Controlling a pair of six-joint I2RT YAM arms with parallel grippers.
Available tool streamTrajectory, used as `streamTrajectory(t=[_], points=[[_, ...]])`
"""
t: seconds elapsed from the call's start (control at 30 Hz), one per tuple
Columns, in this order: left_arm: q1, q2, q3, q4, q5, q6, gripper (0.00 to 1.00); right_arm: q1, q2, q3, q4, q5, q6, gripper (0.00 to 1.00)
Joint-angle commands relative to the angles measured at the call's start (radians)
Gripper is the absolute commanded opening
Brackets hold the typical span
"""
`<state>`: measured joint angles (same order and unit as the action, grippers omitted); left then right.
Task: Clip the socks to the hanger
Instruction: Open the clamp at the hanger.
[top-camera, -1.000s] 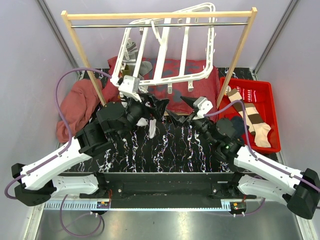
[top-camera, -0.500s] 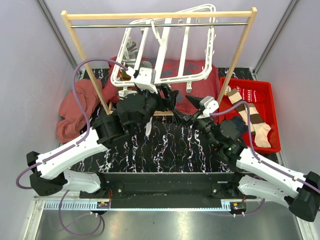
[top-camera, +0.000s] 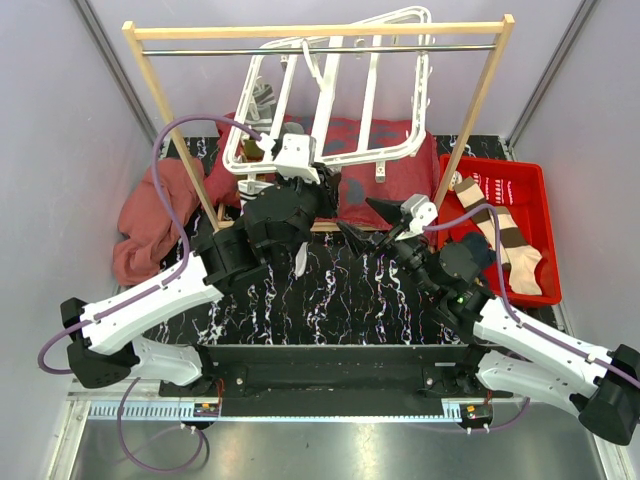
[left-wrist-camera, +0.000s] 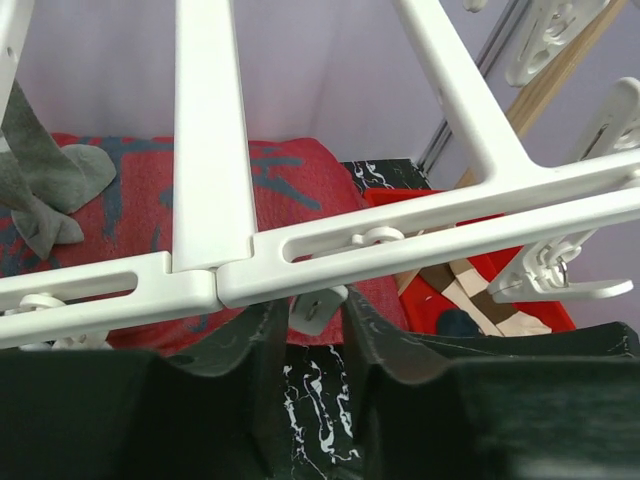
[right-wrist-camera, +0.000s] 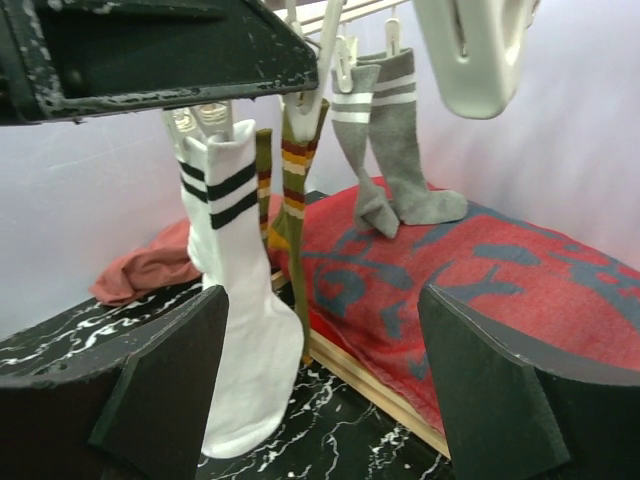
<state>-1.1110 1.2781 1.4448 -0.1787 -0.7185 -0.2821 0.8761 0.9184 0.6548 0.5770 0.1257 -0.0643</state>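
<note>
Five socks are hanging from one hanger (left-wrist-camera: 210, 150): one white sock (right-wrist-camera: 240, 330) with two dark stripes, two olive striped socks (right-wrist-camera: 295, 190) and two grey socks (right-wrist-camera: 400, 160). One red bin (top-camera: 535, 185) is holding what look like two beige-brown socks (top-camera: 505, 235) and one navy sock (left-wrist-camera: 460, 325); any more in there are staying hidden. Two red cloths (top-camera: 150, 215) are lying on the table, one plain and one patterned. One wooden rail (top-camera: 320, 30) is standing over them. Two arms (top-camera: 150, 300) are reaching in.
</note>
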Motion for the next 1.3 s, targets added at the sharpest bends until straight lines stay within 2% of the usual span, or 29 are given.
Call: streamTrajectory(t=[0.0,0.13,0.3,0.5,0.6,0.63,0.77,0.97,1.27], points=[[-0.001,-0.022,0.031,0.059,-0.015,0.004,0.23,0.006,-0.007,0.019,0.012,-0.047,0.058,0.85],[0.000,-0.042,0.014,0.058,0.031,0.003,0.16,-0.005,0.002,0.040,-0.003,-0.084,0.116,0.86],[0.029,-0.077,-0.009,0.050,0.114,-0.025,0.13,-0.185,0.011,0.040,0.018,-0.348,0.325,0.85],[0.072,-0.085,-0.006,0.013,0.258,-0.068,0.09,-0.282,0.049,0.071,0.047,-0.575,0.451,0.84],[0.082,-0.085,0.005,-0.007,0.310,-0.054,0.07,-0.354,0.092,0.057,0.156,-0.679,0.584,0.83],[0.086,-0.088,0.005,-0.008,0.341,-0.051,0.07,-0.400,0.120,0.043,0.244,-0.708,0.671,0.83],[0.115,-0.098,-0.001,-0.016,0.422,-0.065,0.06,-0.457,0.195,0.034,0.455,-0.845,0.849,0.82],[0.155,-0.091,-0.006,-0.021,0.534,-0.094,0.06,-0.483,0.263,0.022,0.650,-0.897,0.989,0.83],[0.195,-0.071,0.003,-0.007,0.657,-0.146,0.05,-0.496,0.313,0.065,0.702,-0.913,1.012,0.84]])
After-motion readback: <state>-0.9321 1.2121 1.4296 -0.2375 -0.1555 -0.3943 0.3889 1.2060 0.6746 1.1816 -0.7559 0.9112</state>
